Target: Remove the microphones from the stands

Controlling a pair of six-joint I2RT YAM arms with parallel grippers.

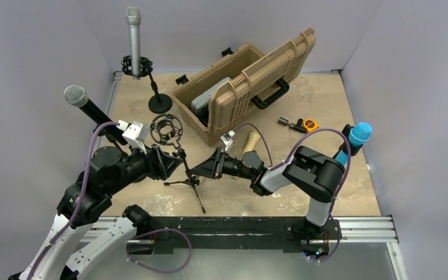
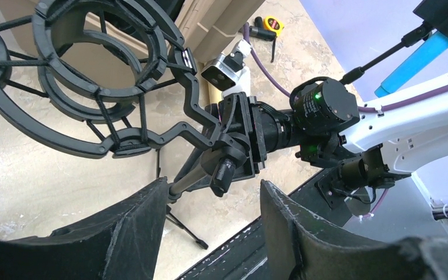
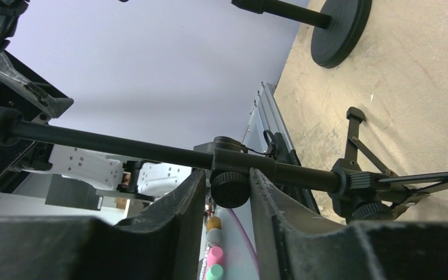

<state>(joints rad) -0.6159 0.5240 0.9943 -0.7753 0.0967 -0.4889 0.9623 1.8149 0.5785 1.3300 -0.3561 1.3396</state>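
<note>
Microphone (image 1: 90, 109) base hidden behind left arm (image 1: 114, 166).

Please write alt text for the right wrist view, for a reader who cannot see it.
The right gripper has its jaws pinched on a black knob on the tripod stand's pole. Behind lie the tan table, a round stand base and a lilac wall.

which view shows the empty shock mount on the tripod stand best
The left wrist view: the shock mount fills the upper left, its rings and elastic cords clear. The top external view shows it small and from above. The right wrist view shows only the stand's pole and legs.
</note>
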